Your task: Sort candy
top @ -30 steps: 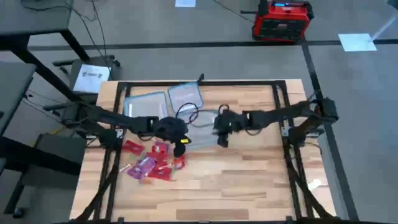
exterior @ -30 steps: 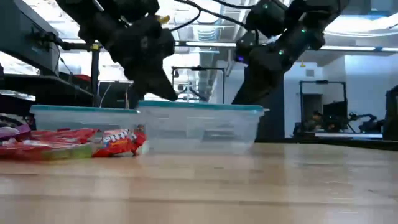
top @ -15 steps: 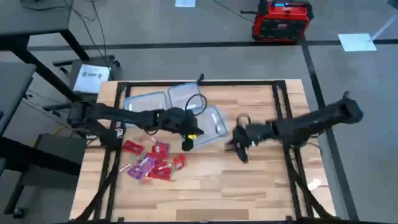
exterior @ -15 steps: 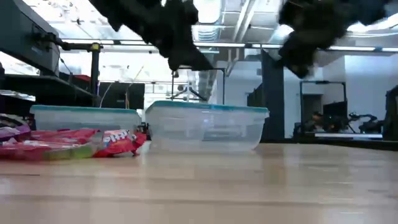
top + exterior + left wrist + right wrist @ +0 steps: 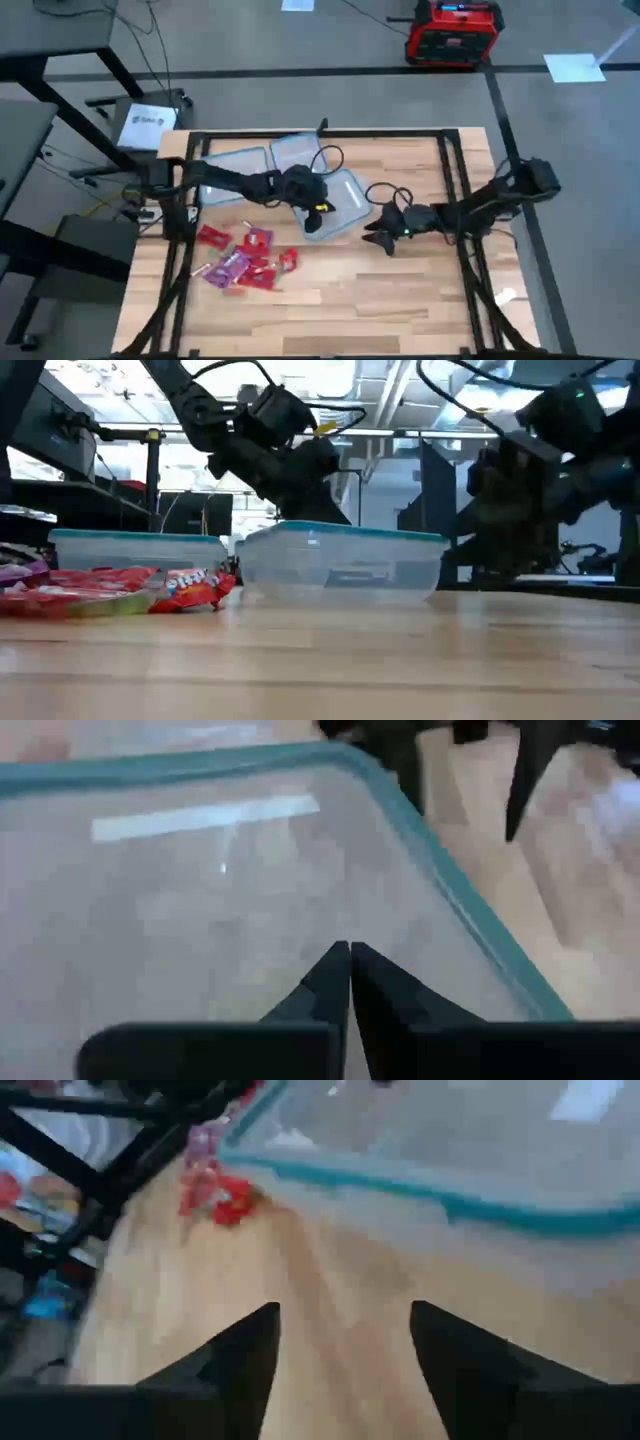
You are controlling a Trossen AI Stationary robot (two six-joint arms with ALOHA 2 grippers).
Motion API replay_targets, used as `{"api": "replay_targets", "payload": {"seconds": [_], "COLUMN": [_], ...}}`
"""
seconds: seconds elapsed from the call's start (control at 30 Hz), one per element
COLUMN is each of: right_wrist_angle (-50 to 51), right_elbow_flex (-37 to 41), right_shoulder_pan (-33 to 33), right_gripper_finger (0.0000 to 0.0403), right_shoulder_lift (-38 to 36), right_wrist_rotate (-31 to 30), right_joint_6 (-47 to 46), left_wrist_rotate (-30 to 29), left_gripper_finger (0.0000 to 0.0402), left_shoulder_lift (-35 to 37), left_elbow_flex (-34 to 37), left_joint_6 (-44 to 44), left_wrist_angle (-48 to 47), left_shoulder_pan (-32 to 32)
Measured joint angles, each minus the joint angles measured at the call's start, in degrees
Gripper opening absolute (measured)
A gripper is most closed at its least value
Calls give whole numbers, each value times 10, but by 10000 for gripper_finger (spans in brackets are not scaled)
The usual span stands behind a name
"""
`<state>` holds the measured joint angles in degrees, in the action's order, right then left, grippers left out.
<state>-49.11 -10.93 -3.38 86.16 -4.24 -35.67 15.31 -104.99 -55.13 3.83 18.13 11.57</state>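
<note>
The left gripper [image 5: 318, 207] hangs over the clear tub [image 5: 335, 203] that sits near the middle of the worktop [image 5: 400, 300], its two dark fingers [image 5: 345, 982] pressed together with nothing between them, their tips at about the height of the tub's rim in the low view. The right gripper [image 5: 383, 240] is low over the bare wood just beside that tub's right-hand side, on the side toward the worktop's right edge; its fingers [image 5: 245, 1345] stand wide apart and empty, with plain wood showing between them in the right wrist view and the tub's bluish rim [image 5: 420, 1195] just ahead. Two more clear tubs lie toward the back edge, one [image 5: 236, 166] near the back left and one [image 5: 298, 152] beside it, touching or nearly touching the middle tub. The candy [image 5: 243, 258], a loose cluster of red, pink and purple wrapped pieces, lies on the wood toward the worktop's left edge, in front of the tubs and apart from both grippers; in the low view it shows as a red heap [image 5: 120, 590] beside a tub's wall.
</note>
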Motion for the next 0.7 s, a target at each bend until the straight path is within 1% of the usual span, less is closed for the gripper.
{"api": "replay_targets", "payload": {"seconds": [0.1, 0.23, 0.37, 0.47, 0.53, 0.63, 0.7], "right_wrist_angle": [-37, -60, -132, -199, -229, -254, -262], "right_elbow_flex": [-1, -1, 0, 0, -2, -13, -29], "right_shoulder_pan": [20, 43, 74, 98, 107, 109, 109], "right_gripper_finger": [226, 226, 226, 226, 226, 221, 217], "right_shoulder_lift": [28, 70, 101, 121, 135, 156, 170], "right_wrist_rotate": [27, 38, 61, 106, 127, 137, 161], "right_joint_6": [16, 30, 58, 60, 62, 66, 69], "left_wrist_rotate": [4, 13, 25, 27, 30, 35, 38], "left_gripper_finger": [0, 0, 0, 0, 0, 0, 0], "left_shoulder_lift": [0, 0, 0, 0, 0, 0, 0], "left_elbow_flex": [0, 0, 0, 0, 1, 1, 1], "left_joint_6": [-10, -17, -26, -32, -32, -30, -29], "left_wrist_angle": [-4, -1, -9, -10, -10, -12, -14], "left_shoulder_pan": [0, 0, -2, -3, -3, -3, -3]}}
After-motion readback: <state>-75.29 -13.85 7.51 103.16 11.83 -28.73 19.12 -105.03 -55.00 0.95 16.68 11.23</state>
